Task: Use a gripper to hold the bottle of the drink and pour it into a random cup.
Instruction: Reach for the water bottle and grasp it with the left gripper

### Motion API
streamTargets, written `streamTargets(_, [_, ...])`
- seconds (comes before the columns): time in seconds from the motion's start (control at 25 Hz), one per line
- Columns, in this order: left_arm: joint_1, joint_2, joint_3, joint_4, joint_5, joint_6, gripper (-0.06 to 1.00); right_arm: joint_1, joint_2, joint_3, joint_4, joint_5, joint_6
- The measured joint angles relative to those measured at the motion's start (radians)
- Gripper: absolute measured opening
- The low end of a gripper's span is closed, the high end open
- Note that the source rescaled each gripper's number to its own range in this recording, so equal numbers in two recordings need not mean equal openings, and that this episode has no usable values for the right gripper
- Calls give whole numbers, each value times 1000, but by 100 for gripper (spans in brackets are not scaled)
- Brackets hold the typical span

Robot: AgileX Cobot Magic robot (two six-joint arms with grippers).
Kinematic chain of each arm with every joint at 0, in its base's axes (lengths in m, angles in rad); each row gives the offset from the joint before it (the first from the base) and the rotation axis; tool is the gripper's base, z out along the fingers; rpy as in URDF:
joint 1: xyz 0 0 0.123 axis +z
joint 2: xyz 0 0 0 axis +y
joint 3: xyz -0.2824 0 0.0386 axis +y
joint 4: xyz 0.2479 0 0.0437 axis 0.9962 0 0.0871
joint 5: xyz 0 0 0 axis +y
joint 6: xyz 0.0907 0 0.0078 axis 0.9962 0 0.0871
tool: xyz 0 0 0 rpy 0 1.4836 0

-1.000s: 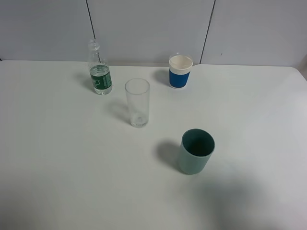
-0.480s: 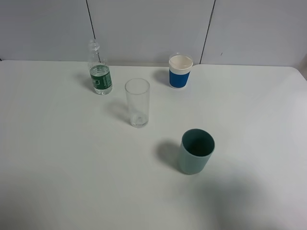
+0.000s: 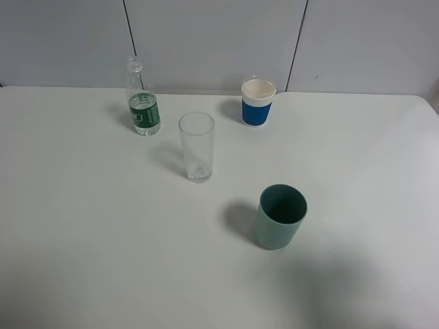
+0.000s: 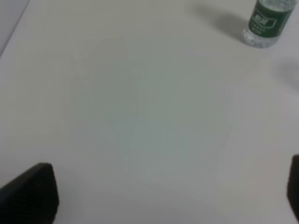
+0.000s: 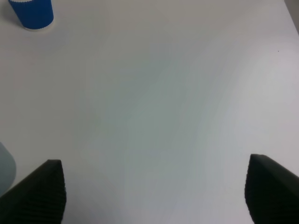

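Bottle upright on worktop, upper left of frame. Clear glass just right of it, blue-sleeved cup upper centre, teal cup lower right. Left hand and right hand both spread wide, empty. Risk: bottle tall, narrow; off-centre grasp may tip it. Nothing moved since earlier frame.

The high camera looked down at the whole white table from far up. The left wrist camera was low and close; both saw the clear plastic bottle with the green label. The right wrist camera, close too, shared the blue paper cup with the high one.
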Motion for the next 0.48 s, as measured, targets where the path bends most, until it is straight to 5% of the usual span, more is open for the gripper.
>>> streamTargets(0.48, [0, 0, 0, -5, 0, 0, 100, 0, 0, 0, 0, 0, 0])
